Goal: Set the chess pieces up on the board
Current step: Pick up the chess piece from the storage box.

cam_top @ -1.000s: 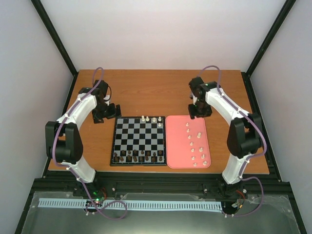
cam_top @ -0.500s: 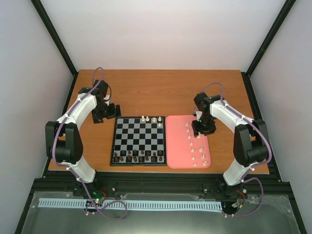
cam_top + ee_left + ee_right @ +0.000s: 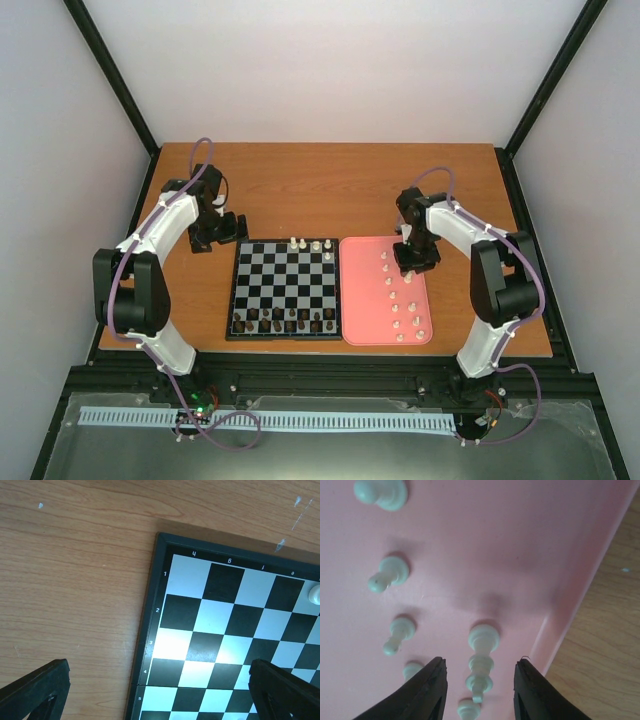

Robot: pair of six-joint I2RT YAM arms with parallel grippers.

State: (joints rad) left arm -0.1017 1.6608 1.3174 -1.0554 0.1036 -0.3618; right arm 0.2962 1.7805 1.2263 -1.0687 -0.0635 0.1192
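Observation:
The board (image 3: 284, 286) lies mid-table with four white chess pieces (image 3: 316, 245) along its far edge and dark pieces (image 3: 285, 320) on its near rows. More white pieces (image 3: 397, 309) stand on the pink tray (image 3: 364, 298) to its right. My right gripper (image 3: 414, 262) hangs low over the tray's far right part. In the right wrist view it is open (image 3: 480, 682), its fingers (image 3: 431, 690) either side of a tall white piece (image 3: 481, 664) without touching it. My left gripper (image 3: 226, 231) is open and empty by the board's far left corner (image 3: 150, 630). One white piece (image 3: 314, 594) shows there.
The tray's raised right rim (image 3: 580, 595) is close to my right finger, with bare wood table (image 3: 605, 645) beyond it. Several small white pawns (image 3: 390, 572) stand left of the tall piece. Black frame posts edge the table.
My right gripper has come from beyond the tray's far edge down over the tray, around the tall white piece. The left arm has not moved.

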